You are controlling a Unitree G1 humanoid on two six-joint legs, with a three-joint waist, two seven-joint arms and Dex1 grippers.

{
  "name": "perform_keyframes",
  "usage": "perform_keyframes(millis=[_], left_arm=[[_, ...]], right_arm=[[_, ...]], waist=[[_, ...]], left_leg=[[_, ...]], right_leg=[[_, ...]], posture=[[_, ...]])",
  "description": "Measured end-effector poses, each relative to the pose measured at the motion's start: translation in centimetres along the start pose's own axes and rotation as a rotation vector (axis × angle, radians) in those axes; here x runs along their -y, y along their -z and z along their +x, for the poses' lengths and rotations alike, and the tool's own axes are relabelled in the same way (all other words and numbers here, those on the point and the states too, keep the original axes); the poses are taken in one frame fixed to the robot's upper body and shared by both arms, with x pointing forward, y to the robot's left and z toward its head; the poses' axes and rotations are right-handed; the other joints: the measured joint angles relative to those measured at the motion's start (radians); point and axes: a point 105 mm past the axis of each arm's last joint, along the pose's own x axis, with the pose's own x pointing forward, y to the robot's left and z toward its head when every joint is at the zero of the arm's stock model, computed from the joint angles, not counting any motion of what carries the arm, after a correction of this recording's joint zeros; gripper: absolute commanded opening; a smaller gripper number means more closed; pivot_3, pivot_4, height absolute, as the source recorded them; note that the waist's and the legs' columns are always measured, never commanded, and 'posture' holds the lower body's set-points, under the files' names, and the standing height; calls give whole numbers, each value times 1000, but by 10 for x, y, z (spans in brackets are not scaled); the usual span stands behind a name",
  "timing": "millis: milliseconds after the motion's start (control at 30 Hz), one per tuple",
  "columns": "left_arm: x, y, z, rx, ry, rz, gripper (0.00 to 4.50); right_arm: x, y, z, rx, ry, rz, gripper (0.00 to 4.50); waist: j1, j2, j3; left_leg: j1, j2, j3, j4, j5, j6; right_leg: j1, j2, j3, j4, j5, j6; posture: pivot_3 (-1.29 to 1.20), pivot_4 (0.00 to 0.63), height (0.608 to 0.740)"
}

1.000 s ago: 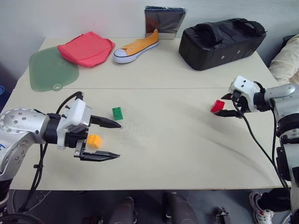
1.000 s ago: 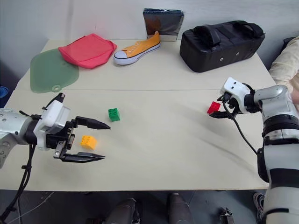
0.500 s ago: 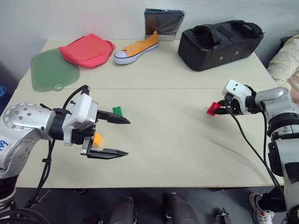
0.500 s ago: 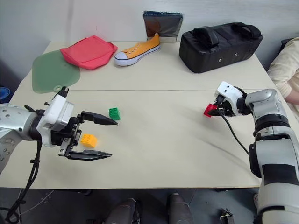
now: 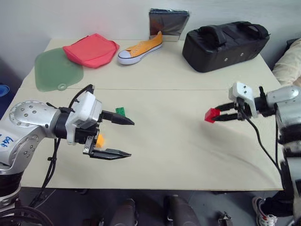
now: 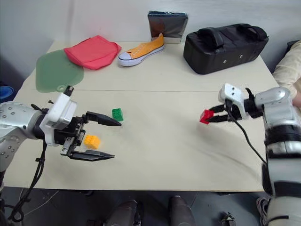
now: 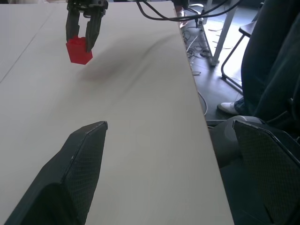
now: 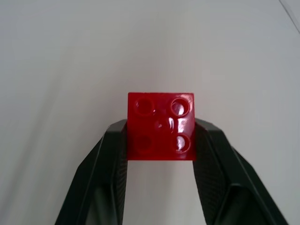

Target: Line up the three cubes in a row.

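Observation:
The red cube (image 5: 211,115) hangs just above the table on the right, with my right gripper (image 5: 217,114) shut on it; the right wrist view shows its studded face (image 8: 161,125) pinched between both fingers. The green cube (image 6: 117,114) sits on the table left of centre. Nearer to me and further left lies the yellow-orange cube (image 6: 91,141). My left gripper (image 6: 116,140) is open above the table, pointing right. The green cube is just beyond its far finger and the yellow-orange one is back near its base. Nothing is between its fingers.
Along the far edge lie a black bag (image 5: 225,42), an orange shoe (image 5: 141,47), a dark foil packet (image 5: 168,22), a red pouch (image 5: 91,49) and a green mat (image 5: 56,70). A person's sleeve (image 5: 288,63) shows at the right edge.
My right gripper has closed on the red cube and carried it left and toward me. The left gripper stays open and has edged slightly right.

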Motion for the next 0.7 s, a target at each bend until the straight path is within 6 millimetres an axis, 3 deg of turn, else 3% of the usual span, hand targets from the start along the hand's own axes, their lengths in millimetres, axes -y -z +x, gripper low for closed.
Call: perform_keyframes(millis=[100,200,367,700], left_arm=[[6,9,6,-17,52,4,4500],[10,17,10,-33,87,9,4500],[12,17,11,-36,115,32,4500],[12,17,15,-30,128,44,4500]], right_arm=[[-62,1,19,-13,-166,6,1458],[-95,-1,30,-35,-218,-1,1458],[-106,10,27,-95,-121,-15,1458],[-107,5,22,-81,-125,-134,1458]], waist=[[13,0,0],[11,0,0],[16,0,0],[16,0,0]], left_leg=[[0,0,0,0,0,-1],[2,0,1,1,0,0],[5,0,1,0,-1,0],[5,0,1,0,-1,1]], right_leg=[[0,0,0,0,0,0],[1,0,2,-1,0,0],[4,0,2,-3,0,0],[4,0,2,-5,0,0]], posture=[[0,150,740],[0,150,740],[0,150,740],[0,150,740]])
